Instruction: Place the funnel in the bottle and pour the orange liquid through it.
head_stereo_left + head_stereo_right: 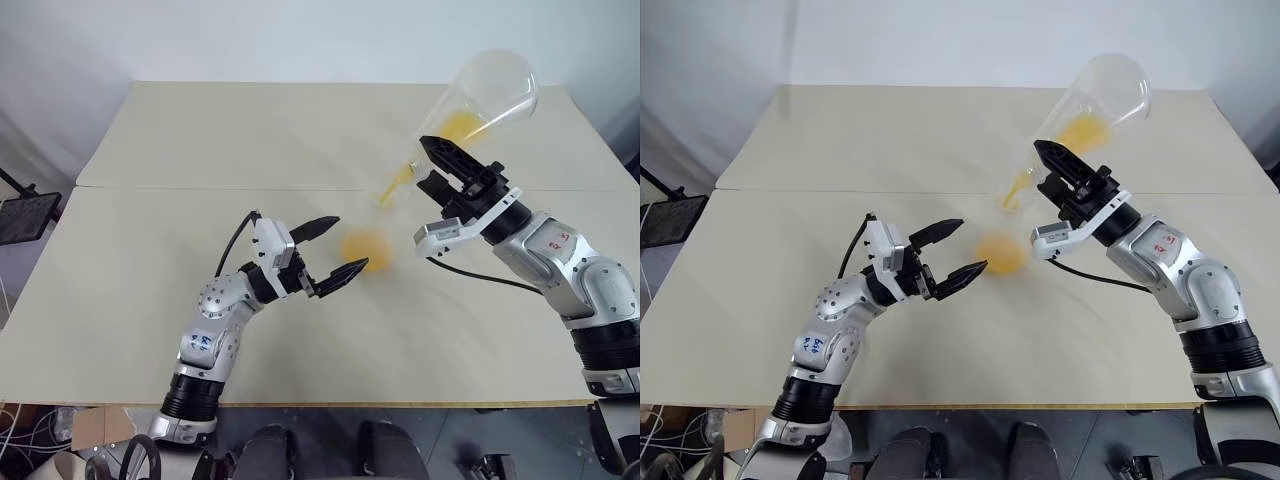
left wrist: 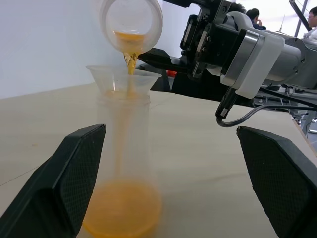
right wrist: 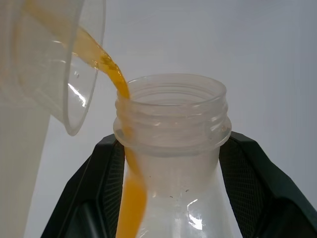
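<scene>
A nearly clear bottle (image 2: 124, 148) stands upright on the table with the funnel (image 2: 124, 79) seated in its neck. Orange liquid (image 1: 366, 248) pools in the bottle's bottom. My right gripper (image 1: 440, 165) is shut on the neck of a large clear conical flask (image 1: 485, 95), held tilted above the bottle. A thin orange stream (image 1: 398, 183) runs from the flask's mouth (image 2: 130, 22) into the funnel, and more liquid stays in the flask (image 1: 1080, 130). My left gripper (image 1: 351, 242) is open, its fingertips either side of the bottle's base without touching it.
The beige table (image 1: 200, 140) is two slabs with a seam across the middle. A black stand (image 1: 28, 215) sits off its left edge. A black cable (image 1: 480, 275) hangs from my right wrist. People sit in the far background (image 2: 255, 15).
</scene>
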Controlling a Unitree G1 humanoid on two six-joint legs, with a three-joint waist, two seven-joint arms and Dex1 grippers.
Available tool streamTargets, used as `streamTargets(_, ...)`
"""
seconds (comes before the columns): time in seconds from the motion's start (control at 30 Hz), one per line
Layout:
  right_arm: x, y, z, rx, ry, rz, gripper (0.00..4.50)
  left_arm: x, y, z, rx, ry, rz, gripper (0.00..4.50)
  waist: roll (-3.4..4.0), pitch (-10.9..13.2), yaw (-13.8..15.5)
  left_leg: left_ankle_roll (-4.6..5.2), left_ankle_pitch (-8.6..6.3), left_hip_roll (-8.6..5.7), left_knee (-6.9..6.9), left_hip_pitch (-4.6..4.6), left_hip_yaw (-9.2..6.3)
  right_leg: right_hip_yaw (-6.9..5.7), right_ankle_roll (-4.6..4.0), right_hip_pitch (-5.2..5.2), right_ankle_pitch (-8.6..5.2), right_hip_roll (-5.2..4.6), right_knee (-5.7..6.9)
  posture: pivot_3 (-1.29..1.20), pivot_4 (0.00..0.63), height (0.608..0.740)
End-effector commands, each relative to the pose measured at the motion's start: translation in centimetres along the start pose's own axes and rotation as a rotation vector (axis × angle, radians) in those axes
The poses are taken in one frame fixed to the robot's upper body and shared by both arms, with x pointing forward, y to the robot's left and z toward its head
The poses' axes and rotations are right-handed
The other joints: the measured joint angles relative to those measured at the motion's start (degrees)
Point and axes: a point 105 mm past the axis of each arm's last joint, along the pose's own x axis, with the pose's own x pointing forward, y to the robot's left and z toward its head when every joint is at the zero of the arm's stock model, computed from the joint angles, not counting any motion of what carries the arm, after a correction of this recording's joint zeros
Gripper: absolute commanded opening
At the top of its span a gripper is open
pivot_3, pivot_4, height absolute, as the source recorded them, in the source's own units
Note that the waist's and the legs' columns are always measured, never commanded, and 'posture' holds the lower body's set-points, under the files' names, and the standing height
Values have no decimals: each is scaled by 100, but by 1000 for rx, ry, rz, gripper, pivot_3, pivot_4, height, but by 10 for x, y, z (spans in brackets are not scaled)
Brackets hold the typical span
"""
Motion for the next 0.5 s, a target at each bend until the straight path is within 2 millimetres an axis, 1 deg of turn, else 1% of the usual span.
streamTargets(0.03,4,-20,-1,-26,-22,-65,2415,5,-1,10,34,-39,-10,4500,0,0,-1,0,0,0,0,0,0,0,0,0,0,0,0,0,150,740)
streamTargets(0.5,2,-21,-1,-55,-26,-72,2415,5,0,10,36,-41,-13,4500,0,0,0,0,0,1,0,0,0,0,0,0,0,0,0,0,150,740)
